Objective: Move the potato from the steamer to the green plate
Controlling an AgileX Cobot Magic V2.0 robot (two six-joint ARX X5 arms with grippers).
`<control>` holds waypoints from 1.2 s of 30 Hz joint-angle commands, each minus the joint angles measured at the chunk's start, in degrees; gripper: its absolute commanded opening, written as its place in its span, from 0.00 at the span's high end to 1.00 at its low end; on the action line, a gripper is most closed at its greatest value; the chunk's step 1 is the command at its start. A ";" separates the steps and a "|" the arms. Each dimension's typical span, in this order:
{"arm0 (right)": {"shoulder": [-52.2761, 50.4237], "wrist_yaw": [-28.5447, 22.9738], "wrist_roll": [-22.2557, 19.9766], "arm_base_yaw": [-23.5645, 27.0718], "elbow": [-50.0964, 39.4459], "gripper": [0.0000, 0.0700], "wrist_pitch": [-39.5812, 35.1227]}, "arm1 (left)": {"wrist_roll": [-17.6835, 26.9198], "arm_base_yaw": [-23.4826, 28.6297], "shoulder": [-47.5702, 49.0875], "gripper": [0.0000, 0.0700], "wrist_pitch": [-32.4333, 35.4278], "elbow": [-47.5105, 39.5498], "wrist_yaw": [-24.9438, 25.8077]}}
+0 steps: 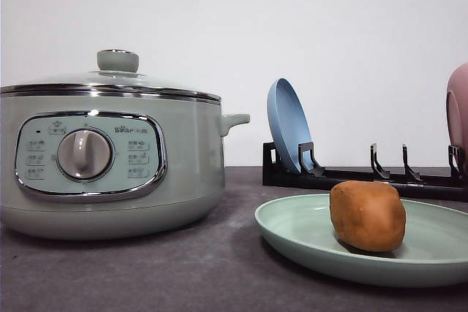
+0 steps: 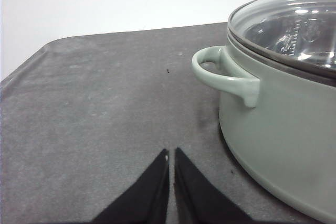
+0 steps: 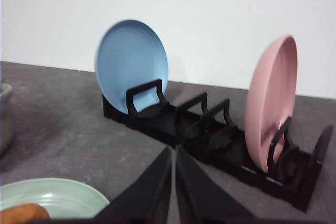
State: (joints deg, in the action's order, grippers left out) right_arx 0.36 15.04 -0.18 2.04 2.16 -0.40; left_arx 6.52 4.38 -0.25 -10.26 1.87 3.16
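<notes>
With the lid on the steamer (image 1: 110,158), the potato (image 1: 367,215) sits on the green plate (image 1: 292,231), right of the pot. Left gripper (image 2: 171,153) and right gripper (image 3: 174,150) are both closed, holding nothing, over the table (image 2: 94,108). Blue plate (image 3: 131,65) and pink plate (image 3: 270,103) stand in the rack (image 3: 210,135).

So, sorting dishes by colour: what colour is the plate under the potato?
Pale mint green plate, with the potato on it; clearest in the front view.

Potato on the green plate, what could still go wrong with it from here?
The potato stands rounded and loose on the shallow green plate, so a bump could roll it off. The shut right gripper sits just above the plate rim and could clip it when moving.
</notes>
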 commanded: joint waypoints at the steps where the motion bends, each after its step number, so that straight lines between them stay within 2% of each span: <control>1: -0.15 -0.25 0.43 0.02 -0.81 1.00 -0.10 | -0.17 0.22 0.09 0.99 -0.44 -1.18 -0.02; 10: -0.15 -0.23 1.06 -0.13 -1.51 1.00 10.10 | -0.17 0.22 0.09 0.99 -0.44 -1.18 -0.02; 36: -0.15 -0.08 1.66 -0.13 -1.49 1.00 9.43 | -0.15 0.22 0.07 0.99 -0.44 -1.18 -0.02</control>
State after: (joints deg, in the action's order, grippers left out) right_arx 0.38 14.87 0.51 1.93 0.95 8.97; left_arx 6.50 4.38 -0.25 -10.26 1.87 3.14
